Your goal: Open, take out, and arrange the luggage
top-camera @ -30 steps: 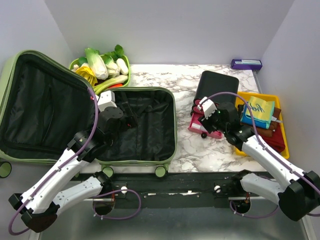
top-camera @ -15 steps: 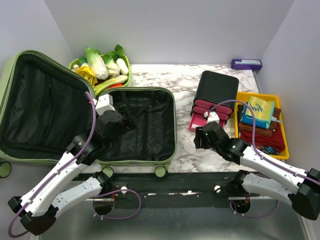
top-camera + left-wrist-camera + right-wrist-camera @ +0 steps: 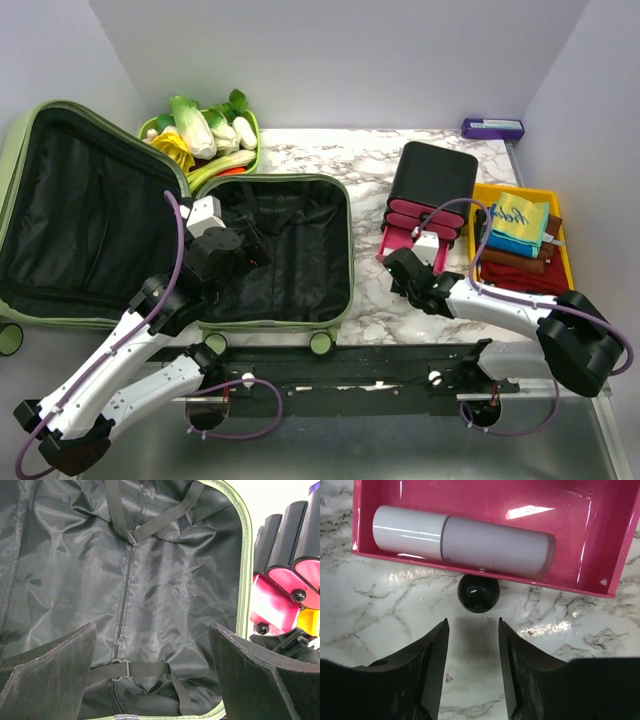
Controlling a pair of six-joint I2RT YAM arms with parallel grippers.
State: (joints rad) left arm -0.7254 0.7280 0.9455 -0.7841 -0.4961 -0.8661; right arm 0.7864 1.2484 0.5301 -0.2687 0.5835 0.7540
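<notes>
The pale green suitcase (image 3: 349, 250) lies open, lid flat to the left, black-lined base in the middle. My left gripper (image 3: 250, 252) hangs open and empty over the base. In the left wrist view it (image 3: 152, 626) looks down on lining and straps, with the green rim (image 3: 244, 580) to the right. My right gripper (image 3: 398, 263) is open and low over the marble. In the right wrist view it (image 3: 472, 625) sits just short of the black knob (image 3: 478, 592) of a pulled-out pink drawer (image 3: 470, 500), apart from it. The drawer holds a pale tube (image 3: 465, 542).
The black box with pink drawer ends (image 3: 432, 175) stands right of the suitcase and shows in the left wrist view (image 3: 287, 540). A yellow tray (image 3: 520, 193) with folded cloths is at the right edge. A green basket (image 3: 257, 140) of toy vegetables and a purple box (image 3: 492, 127) are at the back.
My right gripper has dropped from above the pink drawer and drawn back toward the near left, now low in front of its knob. My left gripper has shifted slightly toward the near side.
</notes>
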